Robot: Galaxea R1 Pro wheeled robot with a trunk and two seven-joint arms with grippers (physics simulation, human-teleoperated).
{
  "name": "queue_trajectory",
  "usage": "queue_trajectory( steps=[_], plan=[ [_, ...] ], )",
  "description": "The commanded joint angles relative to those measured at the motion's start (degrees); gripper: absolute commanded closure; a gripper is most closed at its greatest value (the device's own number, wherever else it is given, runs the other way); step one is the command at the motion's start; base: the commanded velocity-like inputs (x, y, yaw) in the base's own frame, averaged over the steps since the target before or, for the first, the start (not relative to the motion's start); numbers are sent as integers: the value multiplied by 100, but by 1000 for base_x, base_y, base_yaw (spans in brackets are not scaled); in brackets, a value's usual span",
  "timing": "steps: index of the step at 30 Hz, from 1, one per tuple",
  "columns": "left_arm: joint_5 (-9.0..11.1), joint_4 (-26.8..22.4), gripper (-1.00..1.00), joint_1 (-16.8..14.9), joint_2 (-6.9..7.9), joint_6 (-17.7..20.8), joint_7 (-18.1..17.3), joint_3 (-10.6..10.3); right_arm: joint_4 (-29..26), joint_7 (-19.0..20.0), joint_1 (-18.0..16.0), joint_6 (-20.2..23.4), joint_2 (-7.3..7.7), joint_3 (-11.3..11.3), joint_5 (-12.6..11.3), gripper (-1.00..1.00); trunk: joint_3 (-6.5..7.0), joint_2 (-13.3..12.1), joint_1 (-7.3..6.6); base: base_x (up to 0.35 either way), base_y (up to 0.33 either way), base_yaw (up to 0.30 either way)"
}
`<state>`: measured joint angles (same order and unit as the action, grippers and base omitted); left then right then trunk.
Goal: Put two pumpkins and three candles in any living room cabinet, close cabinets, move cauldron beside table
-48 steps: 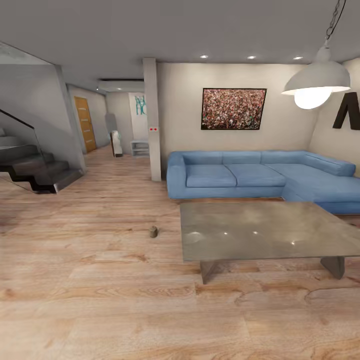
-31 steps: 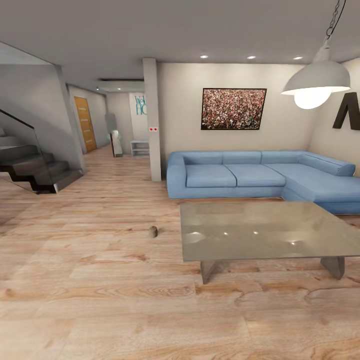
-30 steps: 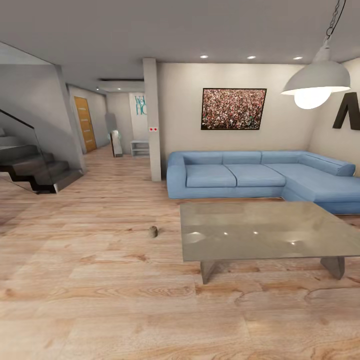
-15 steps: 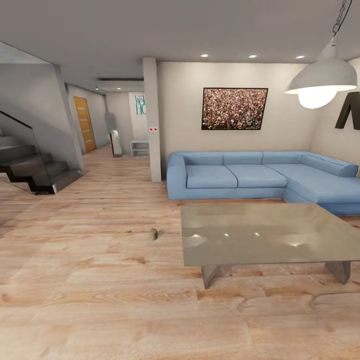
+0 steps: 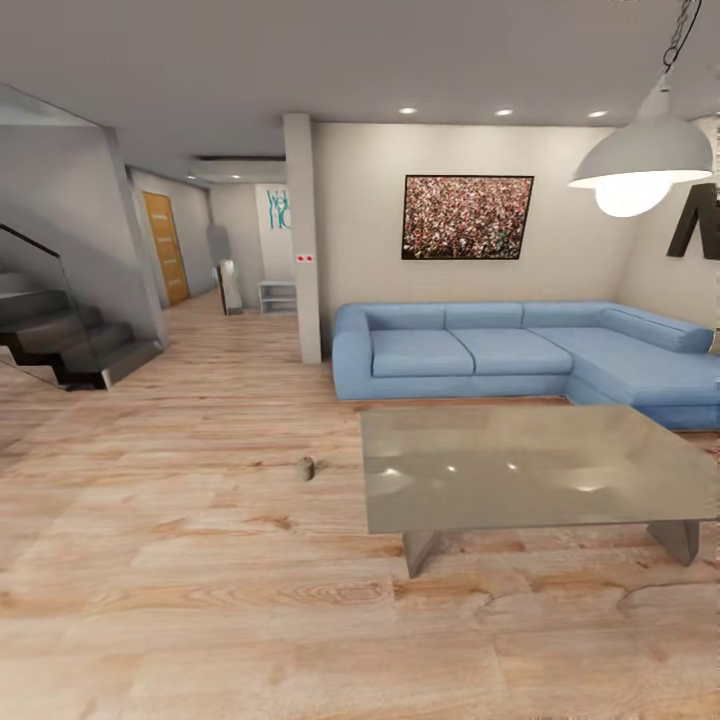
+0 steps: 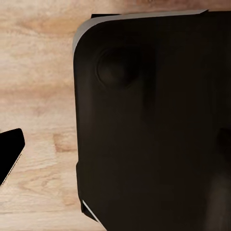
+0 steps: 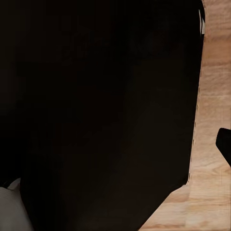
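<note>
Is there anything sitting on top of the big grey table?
No, the table top is bare and glossy, and the small candle sits on the wood floor beside it.

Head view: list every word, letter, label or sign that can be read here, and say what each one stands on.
Teal lettering on the white hallway panel: partly cut off by the pillar; too blurred to read with confidence.
Large dark letter on the right wall: cut off at the picture's edge, so it cannot be told for sure.
Two small red marks on the pillar: too small to read.
Framed picture above the sofa: a speckled pattern, no text.
</note>
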<state>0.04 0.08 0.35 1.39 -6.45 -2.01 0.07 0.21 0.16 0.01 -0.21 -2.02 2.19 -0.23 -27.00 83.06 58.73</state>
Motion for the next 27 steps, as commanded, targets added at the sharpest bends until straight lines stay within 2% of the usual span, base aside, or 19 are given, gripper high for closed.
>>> queue_trajectory(
  steps=[1, 17, 27],
  plan=[
    [2, 1, -100, 1, 2, -21, -19, 3, 3, 3, -1, -3, -1, 24, -3, -100, -5, 2, 0, 0, 186, -181],
    [-4, 1, -100, 1, 2, -48, -19, 2, 5, 12, -1, -5, 4, 27, 5, -100, -48, 2, 0, 0, 268, -260],
    [-5, -6, -100, 1, 2, -289, -19, 0, 21, 20, -1, -5, 3, 26, 6, -100, -68, 2, 0, 0, 51, -274]
  ],
)
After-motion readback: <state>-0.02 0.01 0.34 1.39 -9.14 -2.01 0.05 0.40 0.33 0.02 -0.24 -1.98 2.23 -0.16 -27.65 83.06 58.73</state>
